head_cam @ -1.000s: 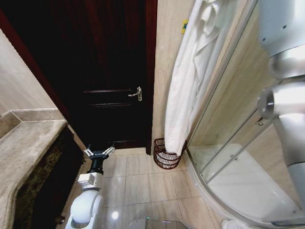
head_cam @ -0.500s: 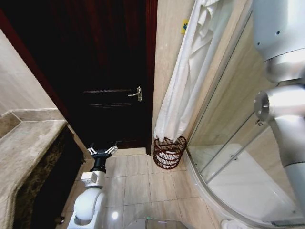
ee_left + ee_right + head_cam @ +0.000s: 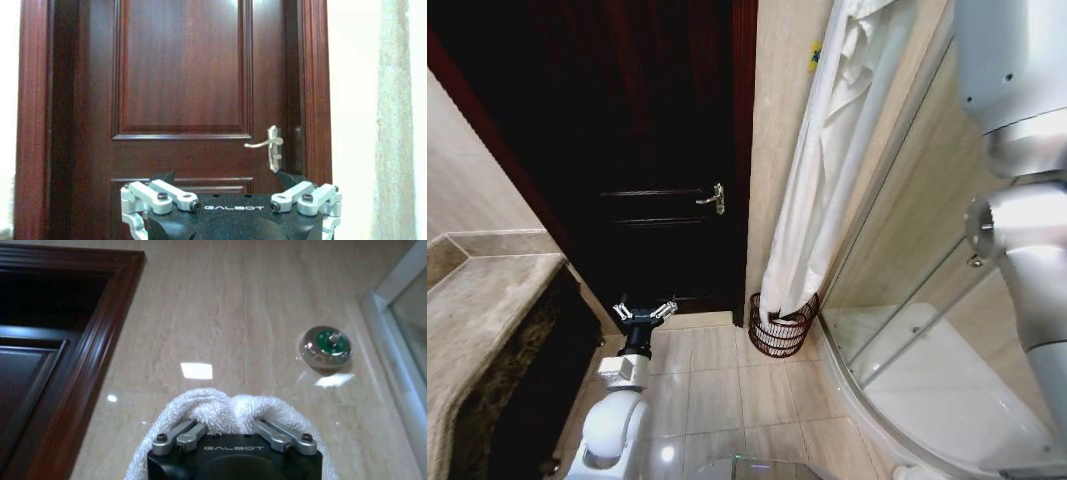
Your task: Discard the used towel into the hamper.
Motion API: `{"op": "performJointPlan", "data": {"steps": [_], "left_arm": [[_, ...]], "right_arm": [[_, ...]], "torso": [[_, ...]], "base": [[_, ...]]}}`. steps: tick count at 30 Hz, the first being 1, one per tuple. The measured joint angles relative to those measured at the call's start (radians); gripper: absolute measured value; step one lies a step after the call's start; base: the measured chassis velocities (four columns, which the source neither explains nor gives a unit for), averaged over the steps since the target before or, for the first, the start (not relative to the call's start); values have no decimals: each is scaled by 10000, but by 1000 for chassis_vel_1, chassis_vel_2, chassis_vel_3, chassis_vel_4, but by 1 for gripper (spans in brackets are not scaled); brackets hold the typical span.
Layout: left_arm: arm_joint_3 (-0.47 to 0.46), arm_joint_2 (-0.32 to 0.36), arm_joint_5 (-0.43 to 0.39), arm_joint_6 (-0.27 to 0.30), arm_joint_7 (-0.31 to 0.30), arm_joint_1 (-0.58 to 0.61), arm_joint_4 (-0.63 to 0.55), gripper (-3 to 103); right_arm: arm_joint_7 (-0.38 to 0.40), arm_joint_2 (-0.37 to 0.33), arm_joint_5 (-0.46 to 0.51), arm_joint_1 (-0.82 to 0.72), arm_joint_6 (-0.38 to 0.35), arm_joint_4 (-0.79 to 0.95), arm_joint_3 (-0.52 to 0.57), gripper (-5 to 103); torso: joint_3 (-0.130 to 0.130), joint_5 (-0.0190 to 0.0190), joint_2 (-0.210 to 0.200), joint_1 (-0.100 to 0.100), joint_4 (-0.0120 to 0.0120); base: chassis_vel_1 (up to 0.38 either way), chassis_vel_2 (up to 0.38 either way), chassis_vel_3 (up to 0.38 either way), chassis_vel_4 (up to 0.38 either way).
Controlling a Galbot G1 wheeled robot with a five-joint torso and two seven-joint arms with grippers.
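The left pincer (image 3: 644,311) hangs low with its jaws spread and empty, well to the left of the hamper (image 3: 782,325). The right pincer (image 3: 229,426) is clamped on a bunched fold of the white towel (image 3: 822,170), which hangs in a long drape whose lower end dips into the hamper. Let go from here, I judge the tall drape could spill over the rim onto the floor

The towel (image 3: 812,190) runs off the head view's top edge; its lower end hides the hamper's (image 3: 781,325) far rim.
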Motion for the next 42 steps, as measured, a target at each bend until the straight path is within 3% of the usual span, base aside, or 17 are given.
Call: {"op": "performJointPlan", "data": {"steps": [5,12,29,42], "left_arm": [[62,-6,57,58,-8,-23,-7,100],[47,-23,129,91,-14,15,45,100],[285,-159,352,112,-73,-142,398,100],[510,-198,337,38,-67,-175,699,100]], "right_arm": [[265,-294,264,-239,-344,825,-39,8],[1071,-1081,1055,-1638,-1244,3514,264,8],[842,-1269,775,-3147,-699,3597,533,8],[1186,-1892,985,-4996,-646,5184,551,8]], "torso": [[0,-3,0,3,1],[1,1,-1,3,-4],[-2,-3,-1,-3,-2],[-7,-4,-11,-6,-2]], "base": [[-141,162,137,-152],[-106,82,92,-94],[0,0,0,0],[0,0,0,0]]}}
